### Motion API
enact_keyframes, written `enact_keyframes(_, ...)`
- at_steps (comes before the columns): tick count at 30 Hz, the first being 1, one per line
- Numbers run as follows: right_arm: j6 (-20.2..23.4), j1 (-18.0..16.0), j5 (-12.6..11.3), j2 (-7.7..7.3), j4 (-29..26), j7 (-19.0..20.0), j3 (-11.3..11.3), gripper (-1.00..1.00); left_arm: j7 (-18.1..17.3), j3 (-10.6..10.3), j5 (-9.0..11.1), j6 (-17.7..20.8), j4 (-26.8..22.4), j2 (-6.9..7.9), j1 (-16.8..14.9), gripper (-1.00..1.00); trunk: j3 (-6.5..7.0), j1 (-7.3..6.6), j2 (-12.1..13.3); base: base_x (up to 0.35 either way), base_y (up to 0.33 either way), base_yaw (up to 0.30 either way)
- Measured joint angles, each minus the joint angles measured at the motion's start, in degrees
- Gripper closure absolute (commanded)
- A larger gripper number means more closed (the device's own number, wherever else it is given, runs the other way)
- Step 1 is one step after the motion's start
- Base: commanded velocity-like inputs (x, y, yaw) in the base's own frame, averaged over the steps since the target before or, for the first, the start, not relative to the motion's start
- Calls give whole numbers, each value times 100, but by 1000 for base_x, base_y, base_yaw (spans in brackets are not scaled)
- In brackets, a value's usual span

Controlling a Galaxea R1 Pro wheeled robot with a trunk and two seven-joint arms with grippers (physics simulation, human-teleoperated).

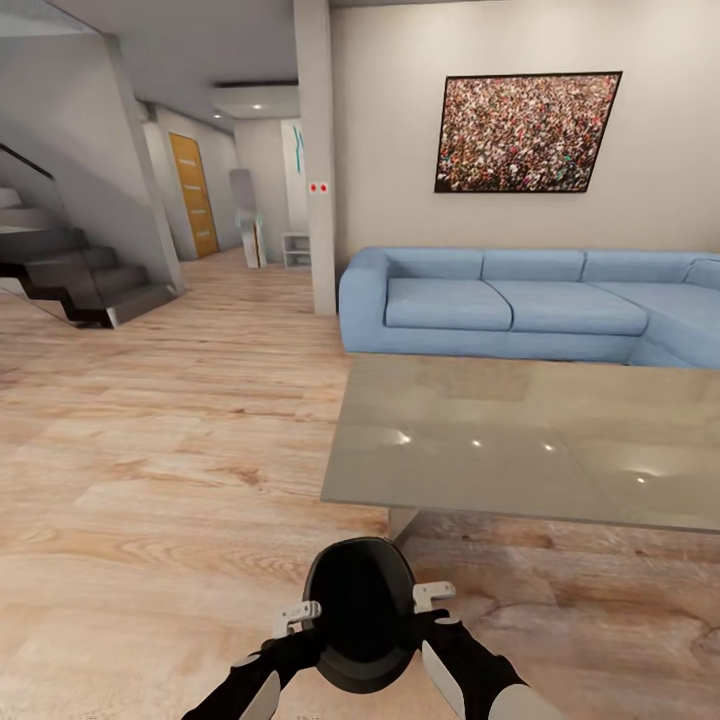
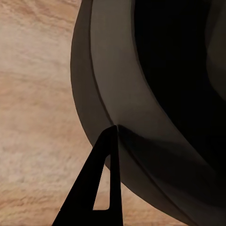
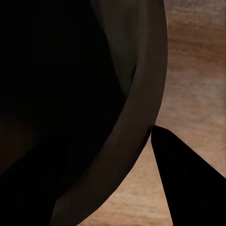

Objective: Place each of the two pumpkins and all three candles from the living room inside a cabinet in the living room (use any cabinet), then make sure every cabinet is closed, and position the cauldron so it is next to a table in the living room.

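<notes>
Both arms carry the cauldron point(image 1: 360, 612), left gripper point(image 1: 297, 616) and right gripper point(image 1: 433, 597) each pinching its rim; the table point(image 1: 520, 440) corner lies just ahead.

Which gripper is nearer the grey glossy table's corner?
Left. The right gripper grips the black round cauldron on its side facing the grey glossy table; the left gripper grips the cauldron's left side, nearer the corner.
</notes>
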Motion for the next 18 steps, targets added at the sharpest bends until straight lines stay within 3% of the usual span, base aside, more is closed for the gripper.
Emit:
enact_keyframes(7, -3, 0, -3, 0, 0, -2, 1, 100, 2, 1, -1, 0, -1, -1, 0, 100, -155, 18, -10, 0, 0, 0)
enact_keyframes(14, -4, -1, -6, 0, -4, -6, 2, 100, 2, 3, -3, 2, -5, -1, -1, 100, -156, 18, -10, 0, 0, 0)
enact_keyframes(18, -4, 0, -2, 0, 3, -1, -1, 100, 0, 4, -5, 4, -1, -1, 0, 100, -244, 28, -15, 0, 0, 0)
